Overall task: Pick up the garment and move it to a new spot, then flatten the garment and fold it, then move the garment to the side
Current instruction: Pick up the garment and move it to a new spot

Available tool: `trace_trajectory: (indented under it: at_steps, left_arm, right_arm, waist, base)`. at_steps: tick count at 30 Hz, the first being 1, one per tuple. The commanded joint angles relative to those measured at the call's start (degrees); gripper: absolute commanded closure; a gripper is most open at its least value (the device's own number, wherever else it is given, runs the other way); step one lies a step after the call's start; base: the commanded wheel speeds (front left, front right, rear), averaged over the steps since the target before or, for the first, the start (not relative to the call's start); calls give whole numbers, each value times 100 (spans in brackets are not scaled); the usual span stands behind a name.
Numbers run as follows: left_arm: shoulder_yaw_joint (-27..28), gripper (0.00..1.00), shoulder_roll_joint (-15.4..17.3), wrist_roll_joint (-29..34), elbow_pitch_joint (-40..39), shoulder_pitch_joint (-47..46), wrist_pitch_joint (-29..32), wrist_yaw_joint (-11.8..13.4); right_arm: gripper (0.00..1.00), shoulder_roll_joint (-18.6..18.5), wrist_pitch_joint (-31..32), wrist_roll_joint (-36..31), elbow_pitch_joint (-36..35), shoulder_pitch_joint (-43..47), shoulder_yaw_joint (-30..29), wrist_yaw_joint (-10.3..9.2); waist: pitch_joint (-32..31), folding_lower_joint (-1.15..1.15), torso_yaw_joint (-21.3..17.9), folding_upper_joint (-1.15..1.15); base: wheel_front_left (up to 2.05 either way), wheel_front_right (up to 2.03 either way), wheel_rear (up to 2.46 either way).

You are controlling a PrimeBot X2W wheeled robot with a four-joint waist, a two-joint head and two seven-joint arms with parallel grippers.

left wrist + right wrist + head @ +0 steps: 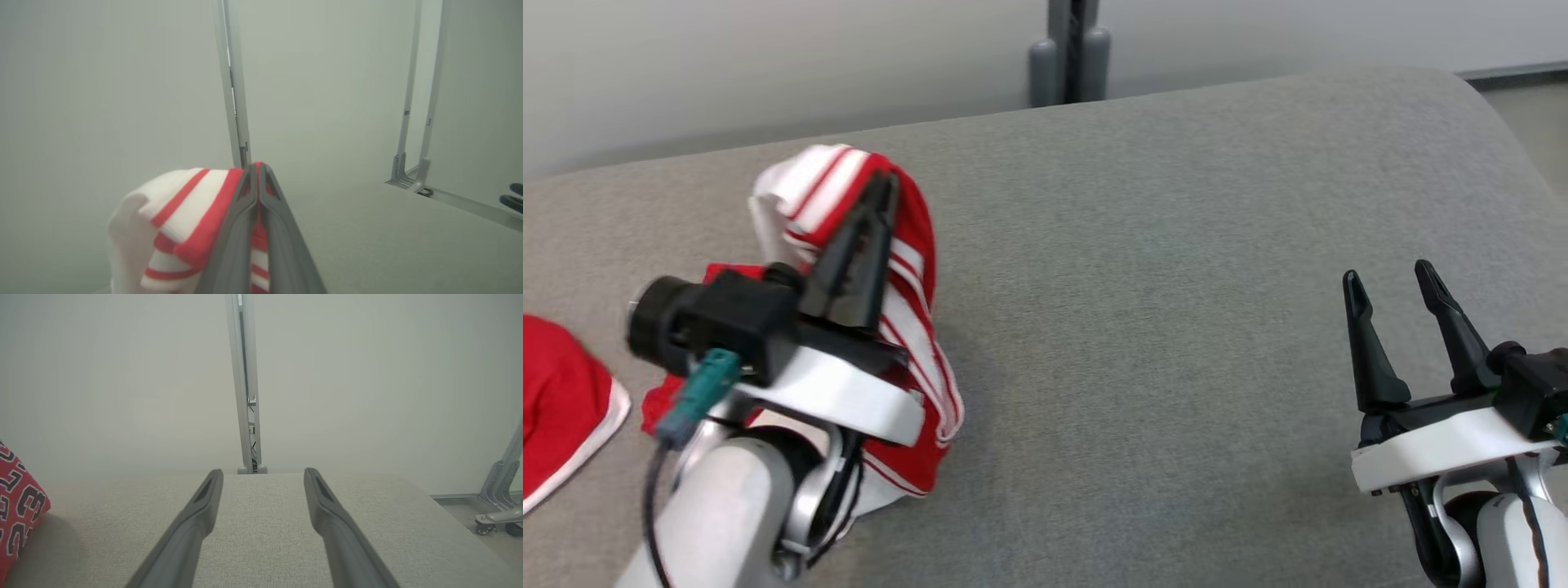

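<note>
Over the left half of the grey padded surface [1176, 286], toward its far edge: the left fingers [882, 196] are pressed together on a fold of the red-and-white striped garment [913, 241], with cloth pinched between their tips. The left wrist view confirms this, showing the left fingers [257, 192] with no gap and the garment [184, 212] bunched against their left flank. From the pinch the garment hangs in a loose bundle, its long axis running from the far edge down toward the near edge, partly behind the left arm. Its lower end appears to reach the surface, though the arm hides the contact.

Near the near right corner, the right fingers [1364, 327] stand wide apart with nothing between them, well apart from the garment. The right wrist view shows the right fingers [204, 502] over bare surface. The left arm is therefore the carrying one, and the open ground lies to the garment's right, between the two arms.

A red cloth [556, 392] with a white border lies at the left edge. Whether it belongs to the garment cannot be told.
</note>
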Motion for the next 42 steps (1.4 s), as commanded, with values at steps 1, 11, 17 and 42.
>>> trace_trajectory:
  at_steps: [1, 11, 17, 42]
  left_arm:
    - [-179, 100, -101, 19, 93, -81, 25, -97]
    - [-1508, 100, -1077, 195, 1752, -1103, 6, -855]
    - [-1775, 100, -1349, 139, 3010, -1476, -212, -1084]
    - [-786, 0, -933, -634, 3624, -1190, -1541, -571]
  right_arm:
    - [0, -4, -52, 53, 0, -76, 30, 0]
    - [0, 11, -298, 386, 280, -302, 342, 0]
    - [0, 12, -562, 664, 575, -379, 455, 0]
    - [0, 3, -595, 168, 851, -413, -65, -1]
  waist:
    - [177, 0, -522, 0]
    - [699, 0, -1864, 0]
    - [1029, 0, -2359, 0]
    - [492, 0, -722, 0]
  base:
    - [0, 0, 0]
    - [0, 0, 0]
    - [0, 0, 0]
    - [0, 0, 0]
